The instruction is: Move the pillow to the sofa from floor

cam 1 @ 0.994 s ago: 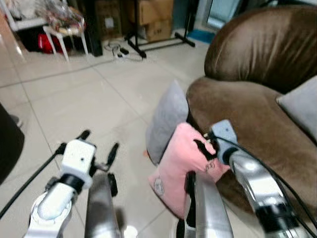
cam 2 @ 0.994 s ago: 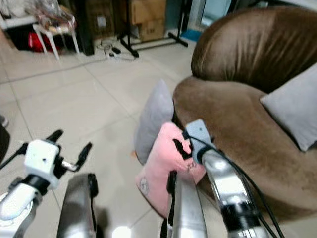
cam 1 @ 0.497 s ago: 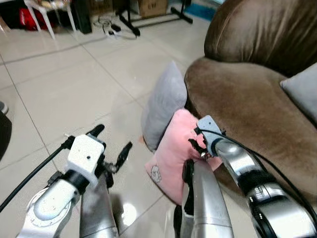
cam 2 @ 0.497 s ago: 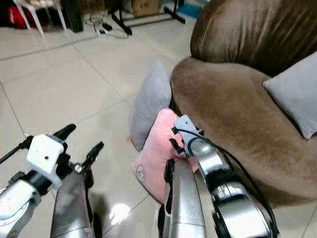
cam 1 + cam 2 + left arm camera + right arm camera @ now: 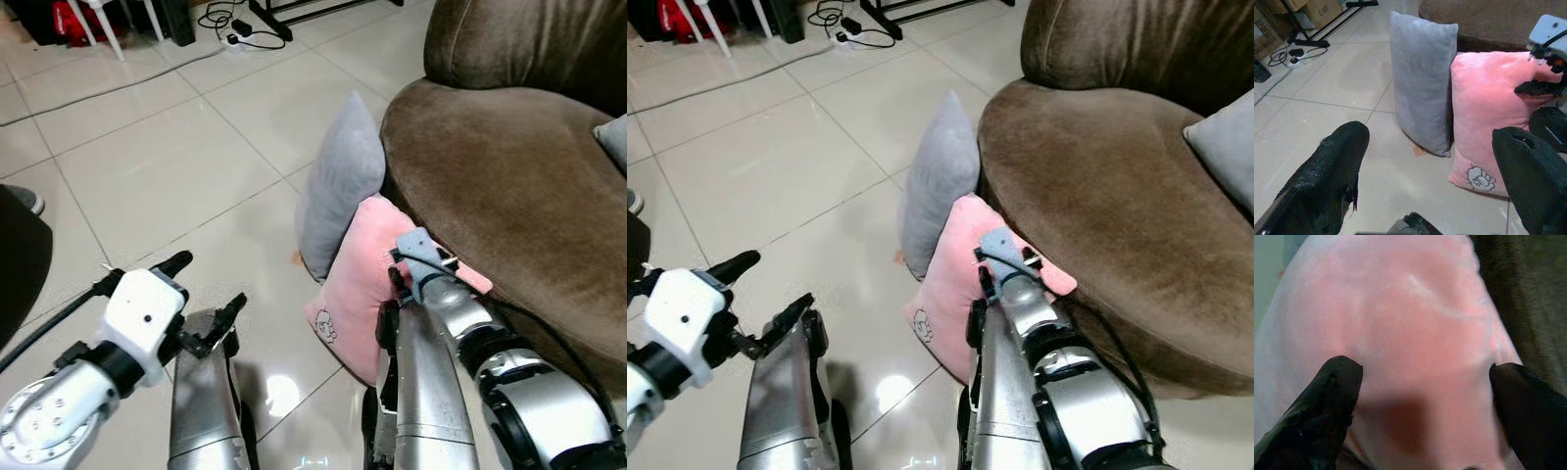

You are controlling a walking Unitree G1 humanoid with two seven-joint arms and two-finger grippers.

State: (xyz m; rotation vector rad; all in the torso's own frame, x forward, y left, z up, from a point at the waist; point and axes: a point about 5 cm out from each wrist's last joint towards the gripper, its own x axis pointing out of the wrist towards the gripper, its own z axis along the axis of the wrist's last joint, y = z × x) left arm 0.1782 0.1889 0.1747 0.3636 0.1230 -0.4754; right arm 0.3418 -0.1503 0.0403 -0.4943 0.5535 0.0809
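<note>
One pink pillow [image 5: 358,284] stands upright, leaning against the sofa [image 5: 509,186]

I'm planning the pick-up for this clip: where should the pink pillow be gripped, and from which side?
Probably its top edge, from above. The pink pillow stands on end against the brown sofa with the grey pillow close beside it, so the upper corner is freest. The right gripper already straddles it, fingers open.
</note>
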